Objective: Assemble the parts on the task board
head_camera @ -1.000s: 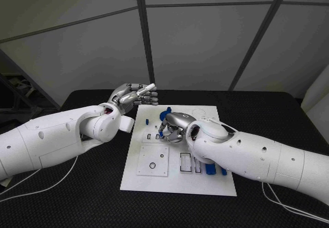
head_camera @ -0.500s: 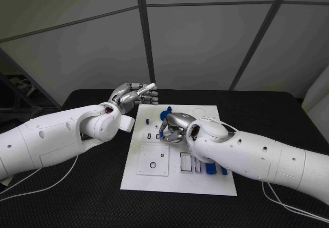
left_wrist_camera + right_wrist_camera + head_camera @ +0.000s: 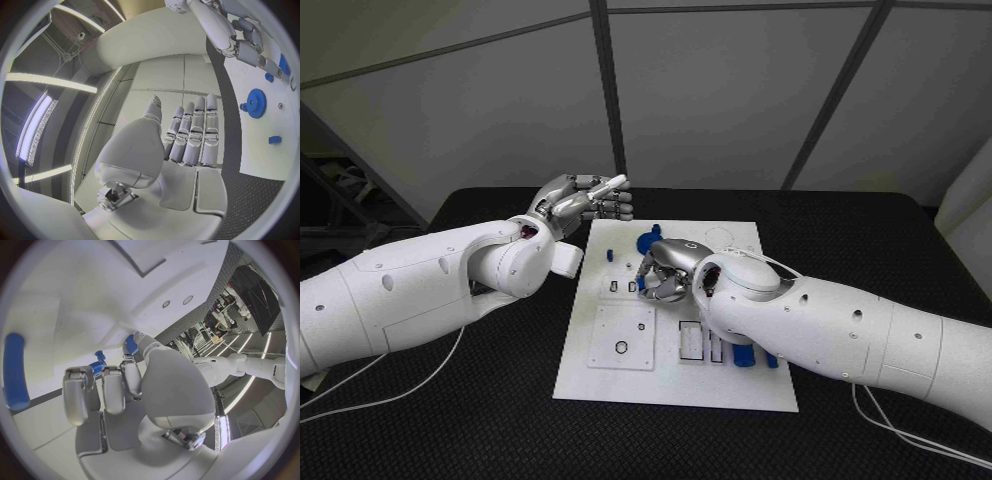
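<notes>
Task board [image 3: 678, 385] with blue parts [image 3: 744, 357], right hand [image 3: 664, 272] above

You have a black surface [image 3: 473, 420] backed by pale grey wall panels [image 3: 718, 100] joined by dark seams. Long ceiling light strips [image 3: 37, 80] are lit overhead.
</notes>
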### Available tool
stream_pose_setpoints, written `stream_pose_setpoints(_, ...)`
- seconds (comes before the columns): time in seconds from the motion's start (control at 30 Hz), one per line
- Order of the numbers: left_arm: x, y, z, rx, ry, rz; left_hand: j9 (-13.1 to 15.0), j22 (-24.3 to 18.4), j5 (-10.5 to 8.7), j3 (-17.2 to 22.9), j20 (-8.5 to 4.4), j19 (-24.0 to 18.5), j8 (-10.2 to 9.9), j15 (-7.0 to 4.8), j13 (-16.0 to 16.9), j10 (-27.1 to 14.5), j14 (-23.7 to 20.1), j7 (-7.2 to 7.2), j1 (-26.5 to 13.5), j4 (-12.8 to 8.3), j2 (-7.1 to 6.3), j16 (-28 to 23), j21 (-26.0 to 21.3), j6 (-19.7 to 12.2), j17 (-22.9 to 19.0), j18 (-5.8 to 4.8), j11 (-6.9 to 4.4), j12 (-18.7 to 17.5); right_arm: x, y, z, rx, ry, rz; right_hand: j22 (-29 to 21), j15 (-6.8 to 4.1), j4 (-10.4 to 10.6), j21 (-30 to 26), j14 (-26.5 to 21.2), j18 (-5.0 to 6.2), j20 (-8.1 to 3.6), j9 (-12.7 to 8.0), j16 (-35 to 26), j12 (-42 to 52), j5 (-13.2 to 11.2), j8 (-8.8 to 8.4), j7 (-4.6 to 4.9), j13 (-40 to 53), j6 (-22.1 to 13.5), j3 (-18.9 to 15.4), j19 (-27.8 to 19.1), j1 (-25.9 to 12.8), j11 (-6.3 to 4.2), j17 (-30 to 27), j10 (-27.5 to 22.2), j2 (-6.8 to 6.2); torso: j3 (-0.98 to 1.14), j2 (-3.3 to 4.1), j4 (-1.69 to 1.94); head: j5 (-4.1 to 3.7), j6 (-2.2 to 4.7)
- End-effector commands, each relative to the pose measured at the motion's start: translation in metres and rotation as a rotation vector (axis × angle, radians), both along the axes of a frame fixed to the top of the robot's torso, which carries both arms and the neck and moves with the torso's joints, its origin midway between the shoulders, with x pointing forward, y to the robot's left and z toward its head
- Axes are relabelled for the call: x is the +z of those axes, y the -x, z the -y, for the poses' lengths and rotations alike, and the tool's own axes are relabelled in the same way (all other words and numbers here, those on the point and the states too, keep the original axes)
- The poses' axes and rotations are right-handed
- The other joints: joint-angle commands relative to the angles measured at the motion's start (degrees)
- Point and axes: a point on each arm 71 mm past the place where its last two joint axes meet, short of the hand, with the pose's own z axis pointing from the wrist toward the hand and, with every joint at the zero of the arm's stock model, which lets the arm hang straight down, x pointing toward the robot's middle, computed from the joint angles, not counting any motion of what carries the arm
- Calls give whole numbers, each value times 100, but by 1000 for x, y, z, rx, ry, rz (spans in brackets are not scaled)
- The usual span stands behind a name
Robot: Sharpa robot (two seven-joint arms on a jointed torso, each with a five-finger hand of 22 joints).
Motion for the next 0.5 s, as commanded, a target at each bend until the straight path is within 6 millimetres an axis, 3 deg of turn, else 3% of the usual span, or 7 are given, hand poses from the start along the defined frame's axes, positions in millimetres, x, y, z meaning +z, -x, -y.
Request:
stream_pose_setpoints(0.03,1,0,1,-12,1,3,-5,-5,-17,-6,38,18,-24,25,-2,23,13,41,9,-28,69,-17,-23,-3,9,-75,22,-24,-4,-1,3,-12,31,-5,1509,9,-47,31,353,-43,-12,-23,-28,-46,34,-37,20,331,-98,1,604,-78,10,436,-48,-13,0,3,0,0,-1)
stream_pose_setpoints(0.5,1,0,1,-12,1,2,-5,-5,-17,-6,38,18,-24,25,-2,23,13,41,9,-28,69,-17,-23,-3,9,-75,22,-24,-2,-2,3,-20,15,11,1509,52,-57,31,347,-43,30,-79,-51,-155,15,-28,74,249,-374,-16,604,-179,62,407,-112,-128,1,2,-3,-2,2)
